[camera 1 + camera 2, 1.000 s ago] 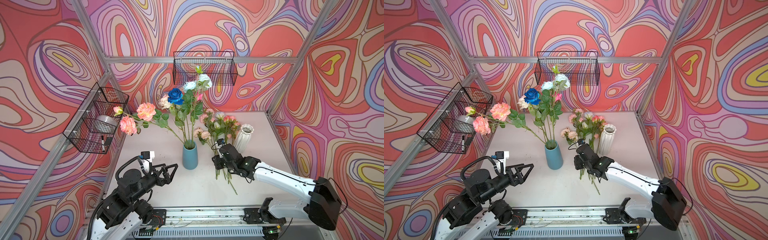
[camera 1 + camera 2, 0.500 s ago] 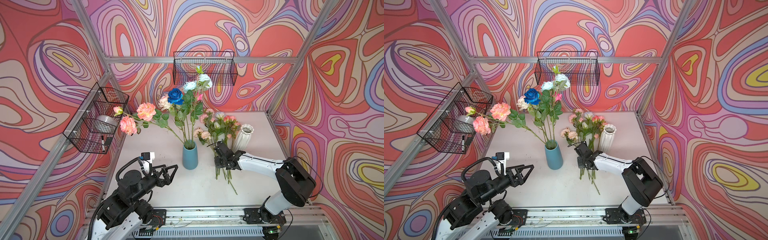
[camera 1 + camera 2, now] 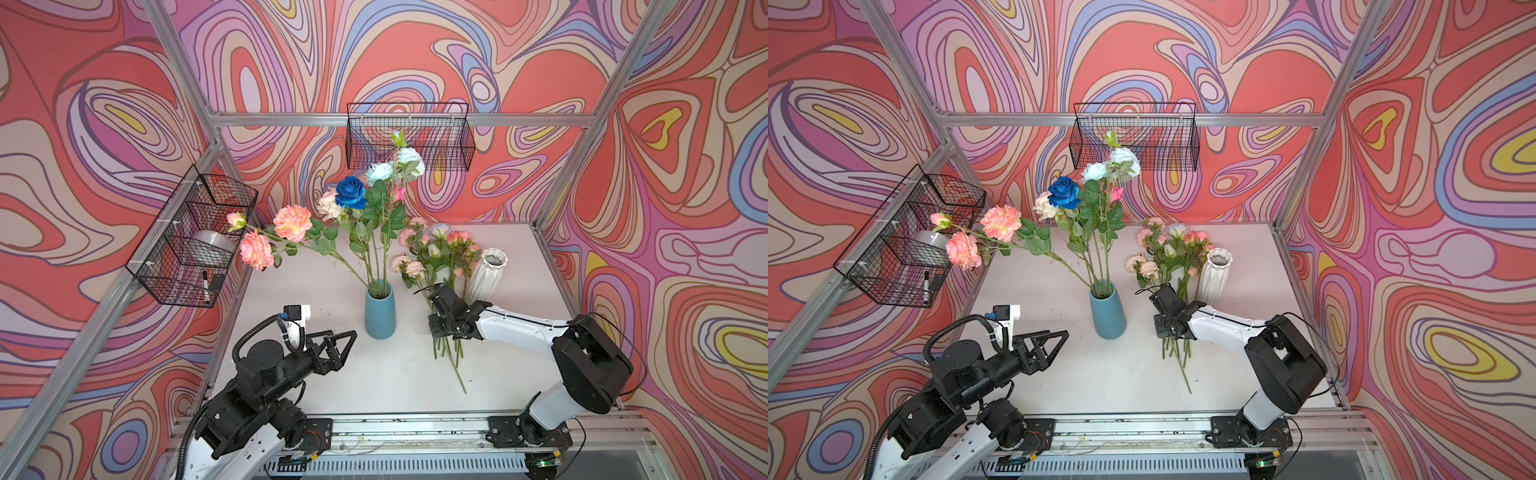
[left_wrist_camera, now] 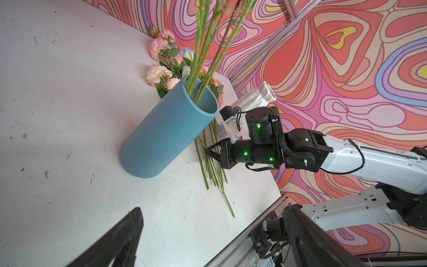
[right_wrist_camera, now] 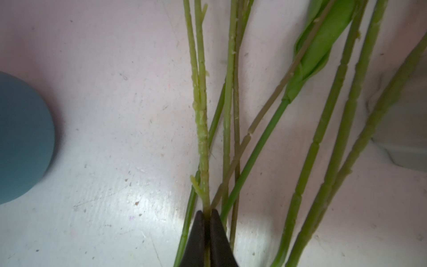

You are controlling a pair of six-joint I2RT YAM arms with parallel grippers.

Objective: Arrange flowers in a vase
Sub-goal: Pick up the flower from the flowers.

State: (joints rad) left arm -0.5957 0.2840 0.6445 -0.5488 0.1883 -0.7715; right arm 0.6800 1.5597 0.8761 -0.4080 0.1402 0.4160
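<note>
Flowers point(image 3: 439, 231) lie bunched by the white vase point(image 3: 484, 274) in both top views, others in the blue vase point(image 3: 379, 316); your left gripper point(image 3: 347, 348) hovers, jaws apart. Left wrist: right gripper point(image 4: 209, 151) low among stems. Right wrist: clamped on one stem point(image 5: 202, 138), probably singling it out

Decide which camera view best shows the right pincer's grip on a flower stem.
The right wrist view: close up, the right pincer pinches one pale green stem. The left wrist view shows it side-on among the lying stems; both top views show only its black body over them.
</note>
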